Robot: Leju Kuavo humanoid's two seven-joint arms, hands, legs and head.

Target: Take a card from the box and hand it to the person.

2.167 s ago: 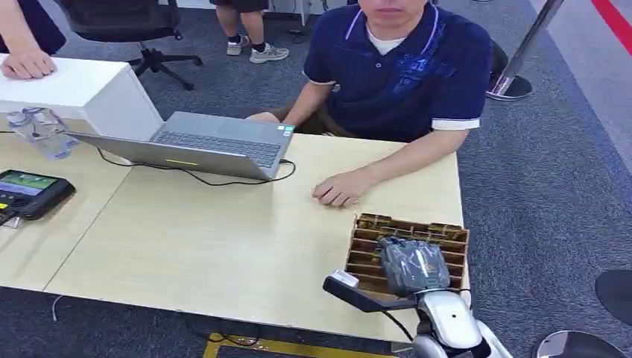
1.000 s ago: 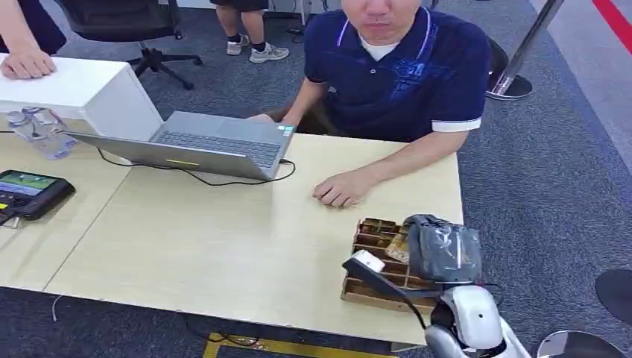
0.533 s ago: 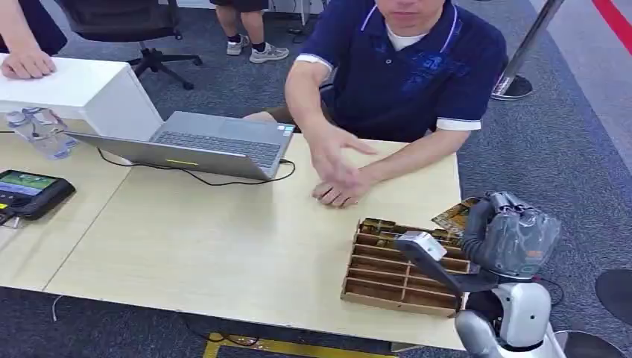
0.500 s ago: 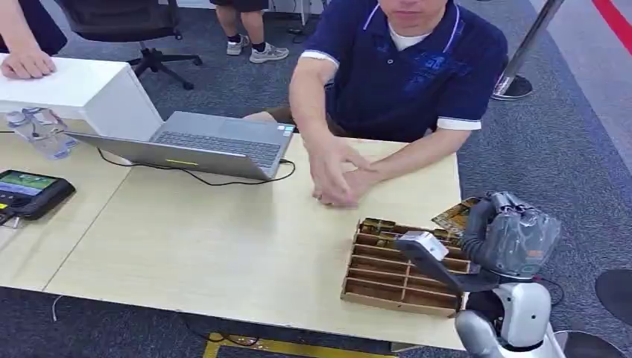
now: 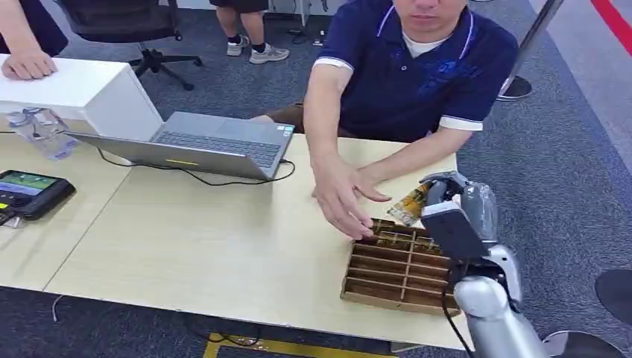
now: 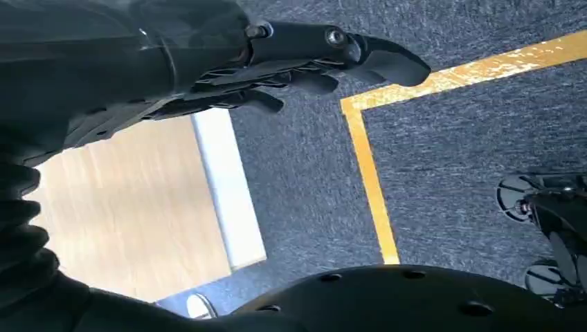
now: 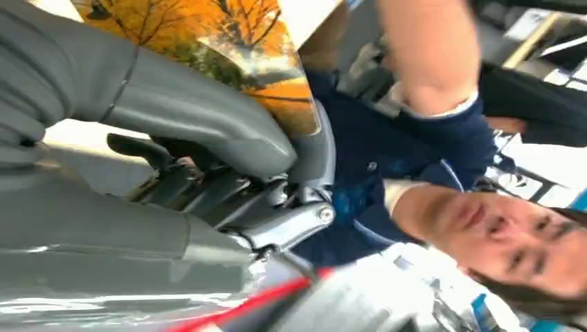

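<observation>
My right hand point(image 5: 456, 195) is raised over the far right corner of the brown divided box point(image 5: 395, 270) and pinches a card point(image 5: 411, 205) printed with orange autumn leaves. In the right wrist view the thumb point(image 7: 201, 117) presses on the card point(image 7: 228, 55). The person in a dark blue shirt point(image 5: 417, 78) sits across the table and stretches one hand point(image 5: 341, 195) toward the card, a short gap away from it. The other hand rests on the table behind it. My left hand point(image 6: 291, 59) hangs beside the table edge, fingers loosely extended, holding nothing.
An open grey laptop point(image 5: 201, 145) with a black cable lies at the table's far middle. A black handheld screen point(image 5: 30, 192) and a plastic bottle point(image 5: 41, 130) sit at the left, beside a white box point(image 5: 82, 93). Another person's hand point(image 5: 26, 66) rests on that box.
My right hand has lifted out of the box with the card and swung left toward the person. The person's hand has left the laptop side and reached forward over the box's far edge.
</observation>
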